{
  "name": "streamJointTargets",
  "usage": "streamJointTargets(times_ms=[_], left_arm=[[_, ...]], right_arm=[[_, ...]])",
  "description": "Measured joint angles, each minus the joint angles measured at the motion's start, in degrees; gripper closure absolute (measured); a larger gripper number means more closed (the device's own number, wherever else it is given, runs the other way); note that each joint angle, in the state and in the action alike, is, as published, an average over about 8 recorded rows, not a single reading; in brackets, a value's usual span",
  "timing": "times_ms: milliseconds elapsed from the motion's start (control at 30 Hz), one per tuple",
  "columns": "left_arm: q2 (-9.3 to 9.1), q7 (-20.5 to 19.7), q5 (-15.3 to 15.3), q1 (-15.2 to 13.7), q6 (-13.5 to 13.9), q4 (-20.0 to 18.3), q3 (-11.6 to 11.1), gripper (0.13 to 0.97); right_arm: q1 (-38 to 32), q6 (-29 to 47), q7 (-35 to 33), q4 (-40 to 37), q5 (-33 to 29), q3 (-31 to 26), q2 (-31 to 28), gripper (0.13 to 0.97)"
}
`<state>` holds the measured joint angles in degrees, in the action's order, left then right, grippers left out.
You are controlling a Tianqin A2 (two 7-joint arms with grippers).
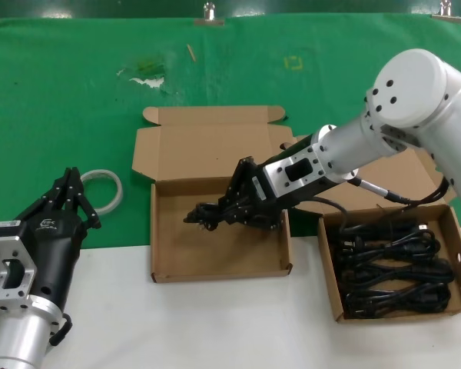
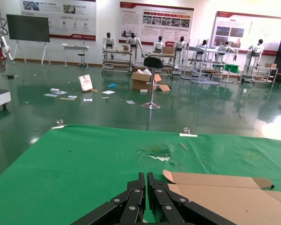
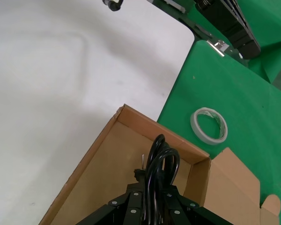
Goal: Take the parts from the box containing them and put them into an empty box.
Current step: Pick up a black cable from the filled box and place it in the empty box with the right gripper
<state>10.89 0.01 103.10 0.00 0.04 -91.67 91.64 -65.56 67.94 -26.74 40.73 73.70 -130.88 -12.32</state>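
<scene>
The empty squarish box [image 1: 207,257] lies open at the table's middle, its lid [image 1: 207,146] laid back on the green cloth. My right gripper [image 1: 224,211] is over this box, shut on a black power cord bundle [image 1: 202,216] that hangs just above the floor near the back wall. In the right wrist view the cord [image 3: 158,157] runs between the fingers [image 3: 133,199] over the box floor [image 3: 96,176]. The narrower box [image 1: 328,265] at the right holds several more coiled cords [image 1: 392,265]. My left gripper [image 1: 74,178] is parked at the lower left, shut and empty; it also shows in the left wrist view [image 2: 147,180].
A whitish tape ring [image 1: 117,187] lies on the green cloth beside my left gripper; it also shows in the right wrist view [image 3: 195,123]. Bare white table lies in front of both boxes. The right arm's body [image 1: 415,100] reaches over the narrower box's lid.
</scene>
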Motion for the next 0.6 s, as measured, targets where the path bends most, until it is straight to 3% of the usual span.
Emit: streamJointTargets(times_ms=[600], left_arm=[[0.00, 0.0, 0.0, 0.0, 0.0, 0.0, 0.0, 0.941]], right_arm=[[-1.1, -2.2, -2.3, -6.2, -0.3, -0.1, 2.1, 0.919]])
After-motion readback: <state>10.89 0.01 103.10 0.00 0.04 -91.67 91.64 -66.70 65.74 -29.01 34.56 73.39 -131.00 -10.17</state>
